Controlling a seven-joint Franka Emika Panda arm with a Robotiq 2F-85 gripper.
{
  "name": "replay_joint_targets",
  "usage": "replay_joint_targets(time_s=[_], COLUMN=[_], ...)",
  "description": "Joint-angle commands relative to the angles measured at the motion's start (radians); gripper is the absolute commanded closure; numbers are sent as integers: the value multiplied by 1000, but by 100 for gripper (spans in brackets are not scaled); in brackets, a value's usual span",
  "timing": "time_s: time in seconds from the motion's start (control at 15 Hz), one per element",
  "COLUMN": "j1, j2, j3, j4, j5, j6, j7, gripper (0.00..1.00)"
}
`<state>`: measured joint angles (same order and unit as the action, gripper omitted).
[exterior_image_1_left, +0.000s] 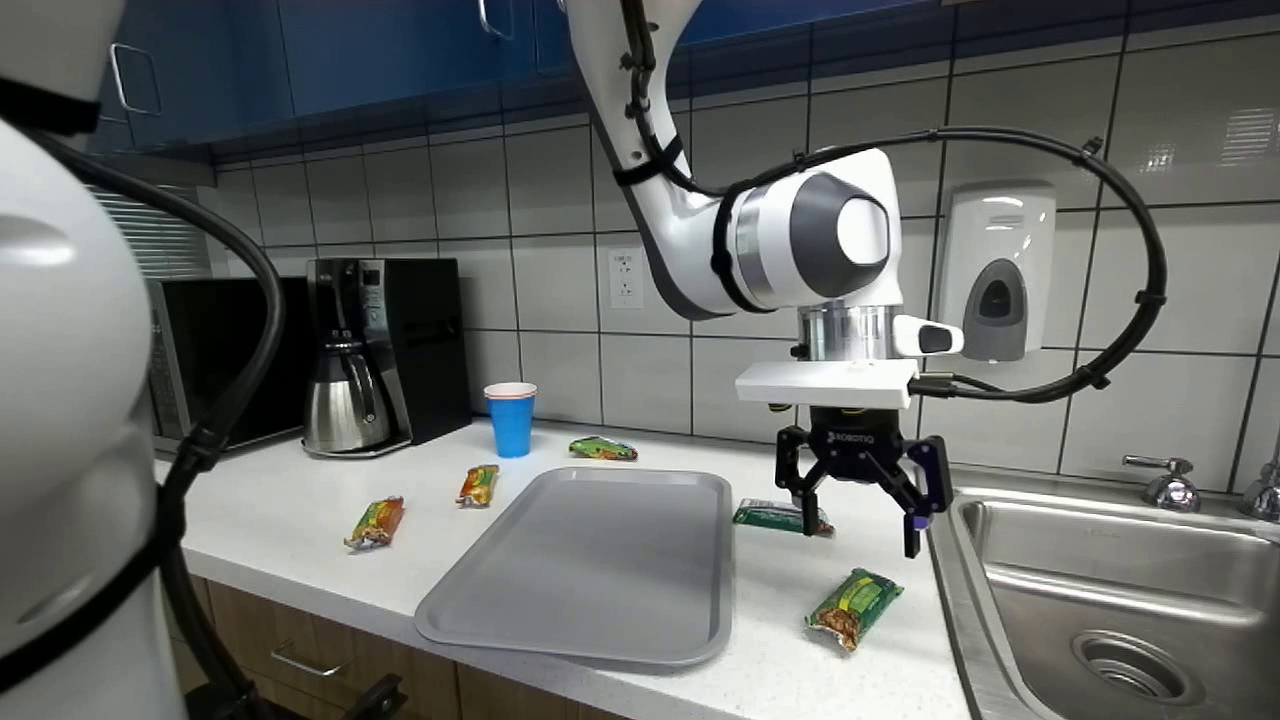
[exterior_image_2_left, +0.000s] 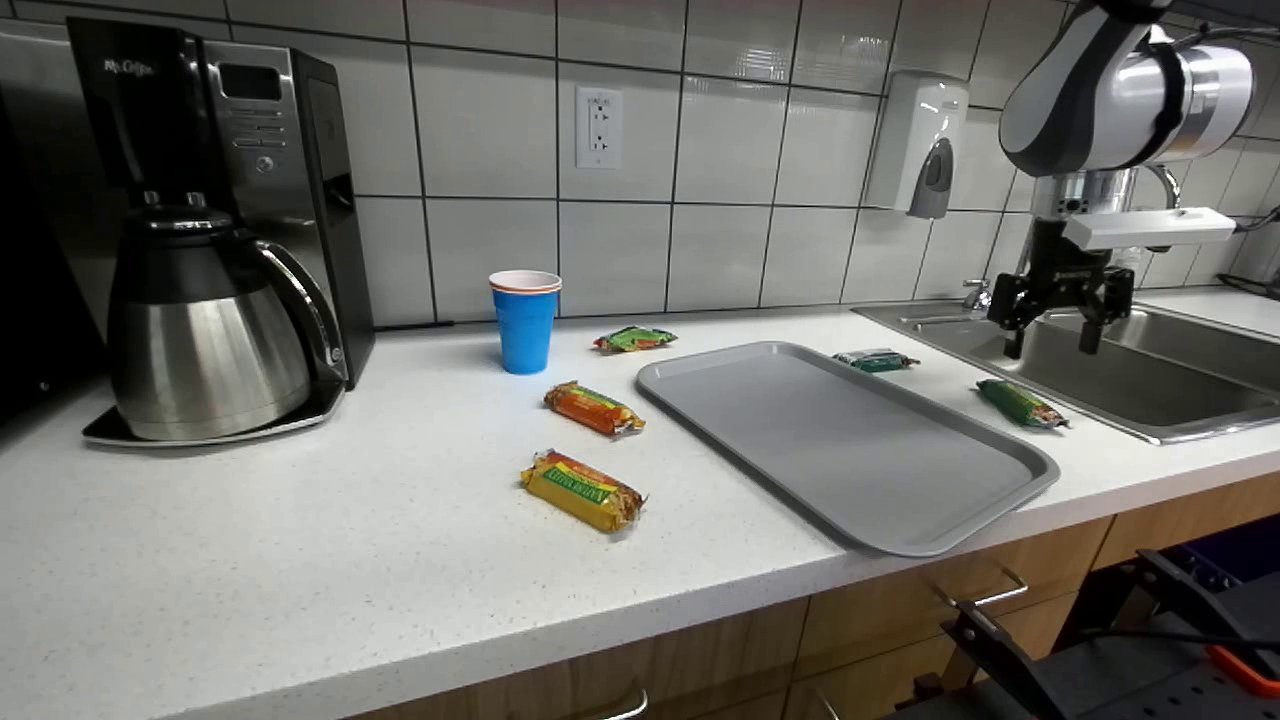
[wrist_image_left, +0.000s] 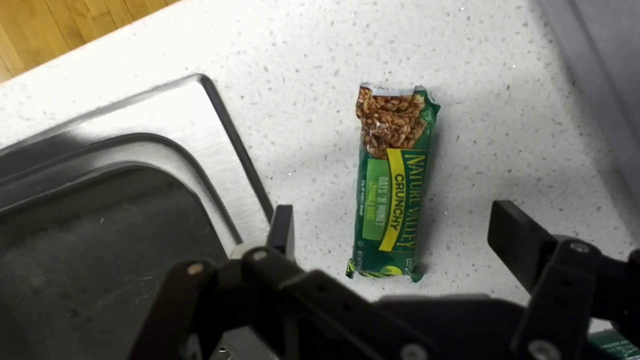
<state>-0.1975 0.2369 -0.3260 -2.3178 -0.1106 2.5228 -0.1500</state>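
My gripper (exterior_image_1_left: 861, 533) is open and empty, hanging fingers-down above the counter in both exterior views (exterior_image_2_left: 1052, 342). In the wrist view a green granola bar (wrist_image_left: 392, 200) lies flat on the counter between the lines of the open fingers (wrist_image_left: 393, 227), untouched. This bar also shows in both exterior views (exterior_image_1_left: 855, 608) (exterior_image_2_left: 1020, 404), beside the sink. A darker green bar (exterior_image_1_left: 775, 515) lies behind it, near the tray's right edge; only a corner of it (wrist_image_left: 615, 344) shows in the wrist view. A grey tray (exterior_image_1_left: 600, 560) lies on the counter and holds nothing.
A steel sink (exterior_image_1_left: 960, 580) borders the counter. Beyond the tray lie an orange bar (exterior_image_2_left: 595, 408), a yellow bar (exterior_image_2_left: 585, 490) and a green-red packet (exterior_image_2_left: 635, 339). A blue cup (exterior_image_2_left: 525, 325) and a coffee maker (exterior_image_2_left: 330, 200) stand near the tiled wall. A soap dispenser (exterior_image_1_left: 998, 270) hangs there.
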Motion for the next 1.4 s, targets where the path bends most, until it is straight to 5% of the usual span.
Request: replay_joint_targets(time_s=[0.0,1.33], j1=[-32,-145], j2=[4,143], j3=[32,132], j4=[-6,14], j5=[9,191], j6=[6,139], j7=[3,-88], gripper=[0,0])
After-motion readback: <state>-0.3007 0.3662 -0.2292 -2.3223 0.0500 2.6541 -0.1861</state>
